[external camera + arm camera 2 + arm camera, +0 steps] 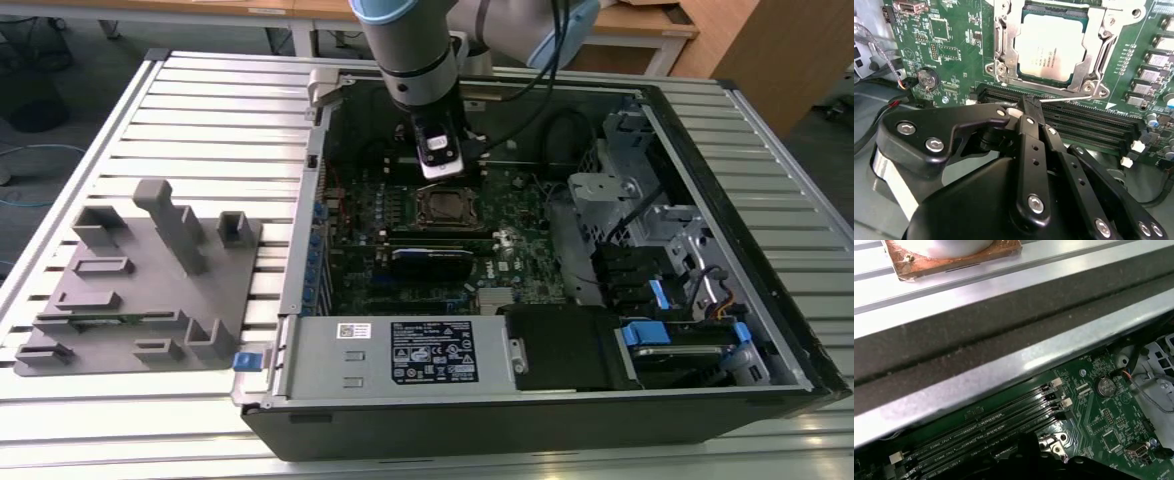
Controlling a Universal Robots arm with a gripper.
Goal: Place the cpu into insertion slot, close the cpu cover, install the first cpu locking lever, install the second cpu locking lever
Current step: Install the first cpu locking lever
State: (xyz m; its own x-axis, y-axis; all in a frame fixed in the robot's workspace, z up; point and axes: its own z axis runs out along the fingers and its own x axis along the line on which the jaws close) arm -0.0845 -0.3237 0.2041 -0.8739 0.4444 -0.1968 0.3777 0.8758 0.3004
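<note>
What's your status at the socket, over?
Gripper shut, tip against a locking lever. Cpu seated, cpu cover down around it. No obstruction seen at the tip.

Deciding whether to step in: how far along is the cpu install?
Done, in the second wrist view: the cpu sits in the insertion slot, and the cpu cover lies down around it. Now: the empty gripper's tip is at a thin silver lever along the socket's edge. Left: I cannot tell that either lever is latched, so count both as open.
</note>
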